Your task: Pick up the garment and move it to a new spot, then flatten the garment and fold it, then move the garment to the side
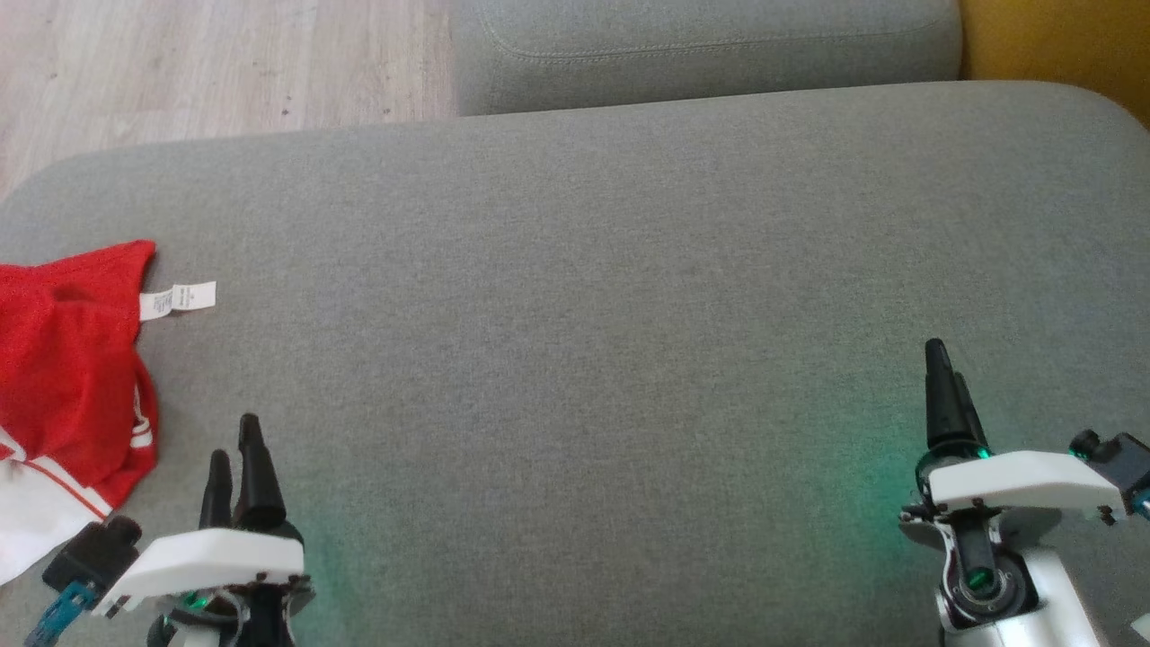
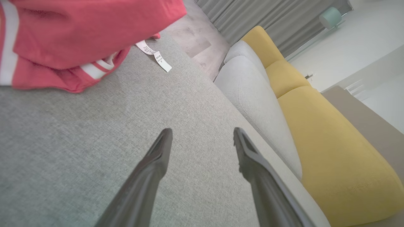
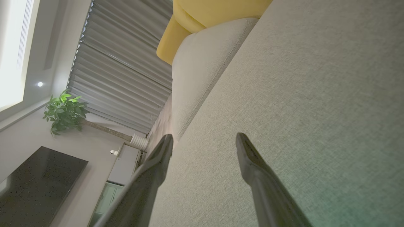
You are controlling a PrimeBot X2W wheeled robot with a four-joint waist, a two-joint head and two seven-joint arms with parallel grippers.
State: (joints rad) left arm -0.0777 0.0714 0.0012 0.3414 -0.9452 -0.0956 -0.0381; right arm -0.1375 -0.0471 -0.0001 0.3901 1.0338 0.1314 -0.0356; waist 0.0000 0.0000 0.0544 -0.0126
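The garment (image 1: 67,377) lies crumpled at the left edge of the grey cushion (image 1: 629,314), red with a white striped sleeve and a white care tag (image 1: 177,300) sticking out to its right. In the left wrist view the garment (image 2: 79,41) fills the upper left, its tag (image 2: 154,56) beside it. My left gripper (image 1: 235,449) hovers open just right of the garment's lower edge, nothing between its fingers (image 2: 157,157). My right gripper (image 1: 943,377) stands open over bare cushion at the lower right, and in its wrist view the right gripper (image 3: 204,142) holds nothing.
A second grey cushion (image 1: 710,45) sits behind the work cushion, with a yellow cushion (image 1: 1060,40) at the far right. Wooden floor (image 1: 216,63) shows at the upper left. A plant (image 3: 63,112), blinds and a dark screen (image 3: 34,186) lie beyond.
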